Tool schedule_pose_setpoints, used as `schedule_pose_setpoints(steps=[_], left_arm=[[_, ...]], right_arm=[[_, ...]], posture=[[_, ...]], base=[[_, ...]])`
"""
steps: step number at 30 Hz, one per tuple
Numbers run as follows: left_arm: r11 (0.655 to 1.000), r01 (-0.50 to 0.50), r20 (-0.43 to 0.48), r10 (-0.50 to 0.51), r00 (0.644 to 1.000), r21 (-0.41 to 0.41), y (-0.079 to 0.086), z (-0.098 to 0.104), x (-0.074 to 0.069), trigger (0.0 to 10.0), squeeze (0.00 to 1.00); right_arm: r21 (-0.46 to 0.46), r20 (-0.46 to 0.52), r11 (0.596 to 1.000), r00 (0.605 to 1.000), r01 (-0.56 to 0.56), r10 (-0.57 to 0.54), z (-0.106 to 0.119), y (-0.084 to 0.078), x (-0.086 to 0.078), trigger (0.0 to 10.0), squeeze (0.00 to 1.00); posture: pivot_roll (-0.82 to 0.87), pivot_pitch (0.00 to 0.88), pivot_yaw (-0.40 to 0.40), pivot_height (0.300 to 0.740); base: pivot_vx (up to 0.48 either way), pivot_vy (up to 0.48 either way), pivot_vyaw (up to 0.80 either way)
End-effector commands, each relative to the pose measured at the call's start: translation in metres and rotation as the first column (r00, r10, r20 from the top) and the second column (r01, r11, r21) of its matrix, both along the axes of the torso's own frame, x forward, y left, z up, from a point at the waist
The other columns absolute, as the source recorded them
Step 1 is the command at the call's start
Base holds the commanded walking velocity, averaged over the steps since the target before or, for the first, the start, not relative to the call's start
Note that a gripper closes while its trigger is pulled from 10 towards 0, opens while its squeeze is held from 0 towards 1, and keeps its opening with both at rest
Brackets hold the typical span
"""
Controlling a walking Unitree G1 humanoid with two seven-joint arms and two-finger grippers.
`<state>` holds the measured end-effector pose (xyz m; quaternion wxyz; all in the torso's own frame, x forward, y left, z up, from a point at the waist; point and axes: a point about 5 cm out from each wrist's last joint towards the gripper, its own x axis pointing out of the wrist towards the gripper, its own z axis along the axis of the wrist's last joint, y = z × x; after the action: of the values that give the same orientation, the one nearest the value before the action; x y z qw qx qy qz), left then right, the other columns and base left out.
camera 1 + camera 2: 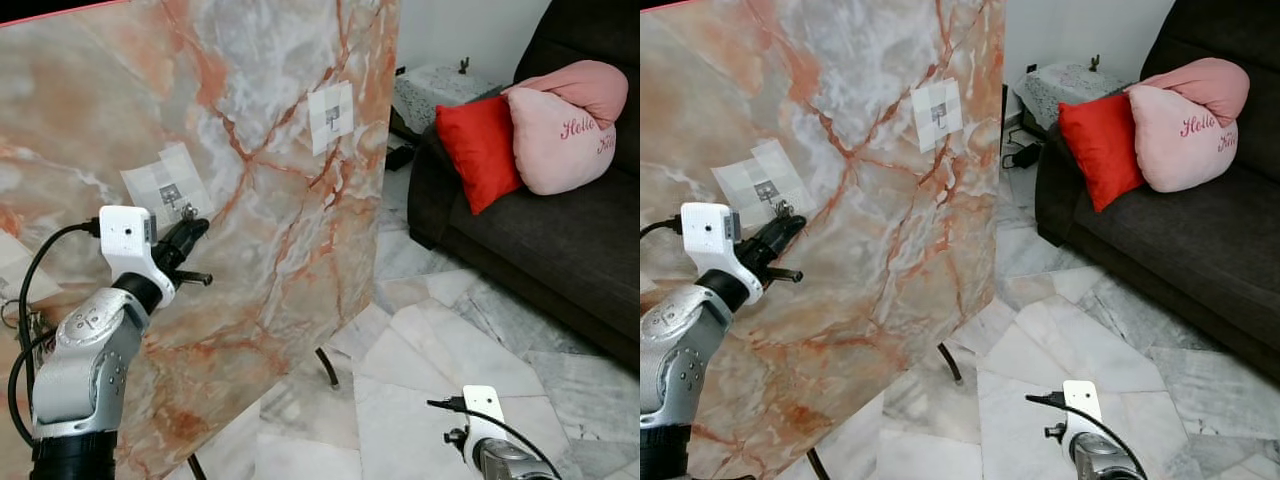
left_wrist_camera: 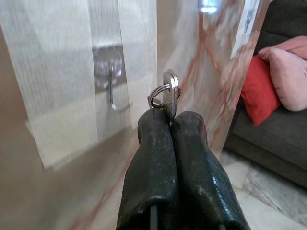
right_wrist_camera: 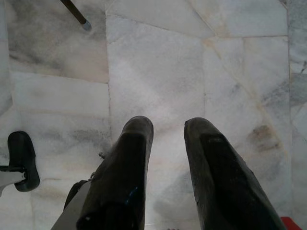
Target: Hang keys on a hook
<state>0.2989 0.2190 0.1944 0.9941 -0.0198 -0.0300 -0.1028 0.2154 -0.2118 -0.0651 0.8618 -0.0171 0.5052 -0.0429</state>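
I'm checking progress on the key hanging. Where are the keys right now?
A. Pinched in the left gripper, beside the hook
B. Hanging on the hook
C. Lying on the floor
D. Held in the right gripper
A: the left gripper is shut on the keys, just beside the hook on the marble panel, not yet on it.

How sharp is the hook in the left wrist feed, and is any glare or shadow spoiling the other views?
Left wrist view: the hook is soft and out of focus, while the keys in the left pincer are sharper; a bright reflection sits high on the marble panel. Left eye view: evenly lit and sharp, no glare. Right wrist view: right pincer dark, floor tiles clear.
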Motion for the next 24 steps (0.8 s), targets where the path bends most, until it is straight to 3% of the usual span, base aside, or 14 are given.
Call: schedule_pose_setpoints(steps=[1,8,15,24], left_arm=[[1.000,0.001,0.009,-0.002,1.000,0.008,-0.003,0.001,0.004,10.0,0.00],[1.000,0.014,0.004,-0.014,1.000,-0.001,-0.006,0.000,0.009,10.0,0.00],[0.999,-0.042,-0.011,0.042,0.999,-0.010,0.004,-0.005,0.009,10.0,0.00],[0.998,-0.056,-0.001,0.056,0.998,-0.026,0.005,-0.002,0.013,10.0,0.00]], right_arm=[[-0.003,0.002,1.000,1.000,-0.005,0.005,0.001,0.000,0.002,10.0,0.00],[-0.002,0.003,1.000,1.000,-0.004,0.004,0.001,0.000,0.002,10.0,0.00],[-0.003,0.003,1.000,1.000,-0.008,0.008,0.002,0.000,0.003,10.0,0.00],[-0.004,0.004,1.000,1.000,-0.008,0.008,0.002,0.000,0.003,10.0,0.00]], posture=[[-0.03,0.000,-0.019,0.740],[-0.03,0.000,-0.018,0.740],[-0.03,0.000,-0.019,0.740],[-0.03,0.000,-0.019,0.740]], base=[[0.000,0.000,0.00],[0.000,0.000,0.00],[0.000,0.000,0.00],[0.000,0.000,0.00]])
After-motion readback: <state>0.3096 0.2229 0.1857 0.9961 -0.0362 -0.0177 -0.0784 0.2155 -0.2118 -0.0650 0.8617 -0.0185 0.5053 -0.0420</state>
